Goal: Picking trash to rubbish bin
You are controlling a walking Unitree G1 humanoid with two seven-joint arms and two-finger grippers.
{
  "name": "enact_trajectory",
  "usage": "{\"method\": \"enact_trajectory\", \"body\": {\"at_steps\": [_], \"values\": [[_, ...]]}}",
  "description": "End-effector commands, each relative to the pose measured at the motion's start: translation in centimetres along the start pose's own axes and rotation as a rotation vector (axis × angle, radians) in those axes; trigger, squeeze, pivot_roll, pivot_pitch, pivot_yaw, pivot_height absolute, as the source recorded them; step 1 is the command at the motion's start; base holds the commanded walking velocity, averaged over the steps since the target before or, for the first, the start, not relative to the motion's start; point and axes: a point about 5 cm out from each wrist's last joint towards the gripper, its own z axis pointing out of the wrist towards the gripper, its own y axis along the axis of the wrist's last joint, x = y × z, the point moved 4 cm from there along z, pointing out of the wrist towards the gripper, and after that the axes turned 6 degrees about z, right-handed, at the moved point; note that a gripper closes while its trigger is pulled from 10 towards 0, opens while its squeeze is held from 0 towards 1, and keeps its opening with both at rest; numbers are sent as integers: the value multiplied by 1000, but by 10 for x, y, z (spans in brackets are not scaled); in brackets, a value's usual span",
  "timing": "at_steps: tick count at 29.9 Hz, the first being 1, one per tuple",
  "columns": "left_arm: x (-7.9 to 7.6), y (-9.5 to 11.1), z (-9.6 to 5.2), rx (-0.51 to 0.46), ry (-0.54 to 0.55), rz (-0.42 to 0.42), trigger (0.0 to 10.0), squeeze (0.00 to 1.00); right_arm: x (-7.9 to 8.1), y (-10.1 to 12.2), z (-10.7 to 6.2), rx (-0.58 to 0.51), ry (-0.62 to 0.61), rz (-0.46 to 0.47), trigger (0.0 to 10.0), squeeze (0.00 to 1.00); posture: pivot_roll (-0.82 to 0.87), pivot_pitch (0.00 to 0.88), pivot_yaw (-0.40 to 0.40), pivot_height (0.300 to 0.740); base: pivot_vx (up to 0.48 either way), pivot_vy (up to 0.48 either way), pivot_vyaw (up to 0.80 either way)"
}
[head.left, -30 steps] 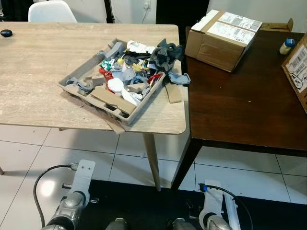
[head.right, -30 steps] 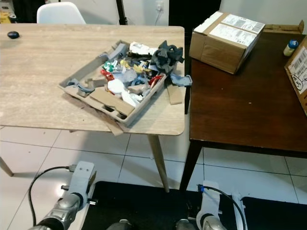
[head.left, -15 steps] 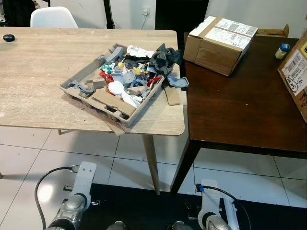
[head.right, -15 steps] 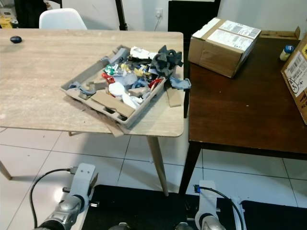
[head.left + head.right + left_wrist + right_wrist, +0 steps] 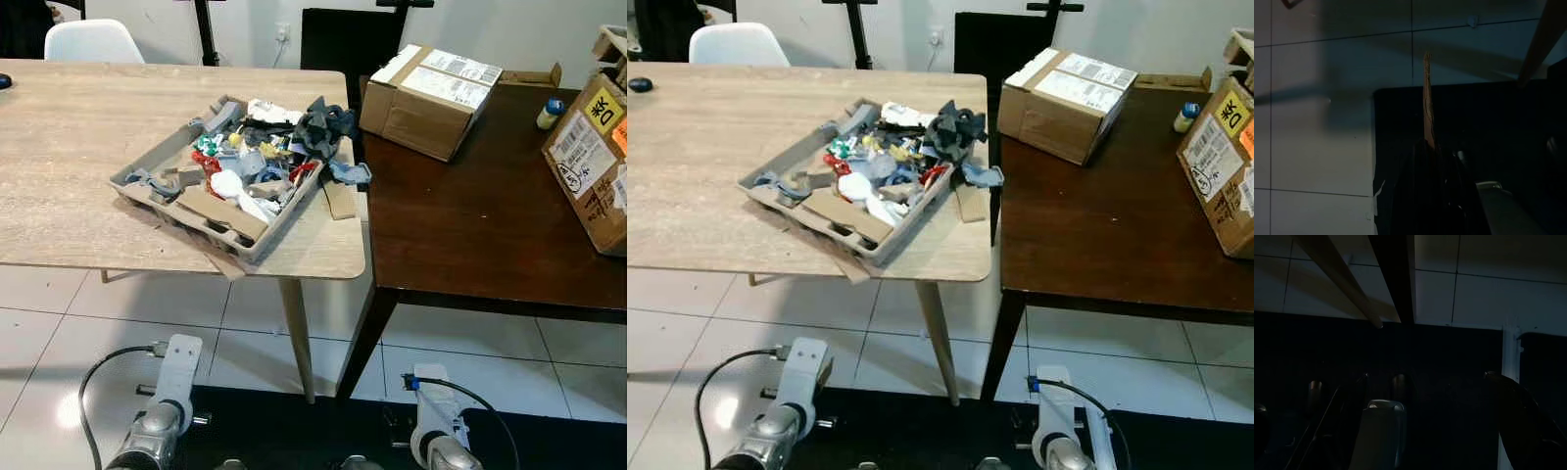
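The pale wood-grain desk (image 5: 88, 186) fills the head view from nine to twelve o'clock, with the dark brown wooden desk (image 5: 470, 225) butted against it at three o'clock carrying a taped brown cardboard box (image 5: 426, 88) at one o'clock. On the pale desk's near corner sits a grey moulded-pulp tray (image 5: 167, 201) heaped with mixed trash (image 5: 265, 157): plastic scraps, card strips, dark crumpled cloth. It looks light, loose and likely to spill, so individual stiff pieces are the safer hold. The left gripper (image 5: 1428, 161), hanging at seven o'clock above the floor, is closed on a thin brown cardboard strip (image 5: 1426, 98). The right gripper hangs idle; its fingers cannot be told.
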Motion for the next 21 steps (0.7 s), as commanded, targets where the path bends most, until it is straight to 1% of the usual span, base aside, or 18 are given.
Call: {"method": "enact_trajectory", "body": {"at_steps": [1,10,15,18,21], "values": [[-3,-13,-3,40,1,-15,10000,0,-5,-11,-3,38,-23,15,10000,0,91,154,12,740,0,0,0],[-1,-12,-2,35,10,-25,10000,0,-2,-22,-5,88,-10,13,10000,0,106,163,11,740,0,0,0],[-1,-11,-3,24,17,-35,10000,0,0,-23,-5,93,-7,12,10000,0,110,163,9,740,0,0,0],[-1,-10,-3,12,19,-55,10000,0,2,-22,-4,91,-16,43,10000,0,107,161,10,740,0,0,0],[-3,-10,-3,11,13,-55,10000,0,4,-22,-4,91,-12,43,10000,0,105,159,11,740,0,0,0]]}}
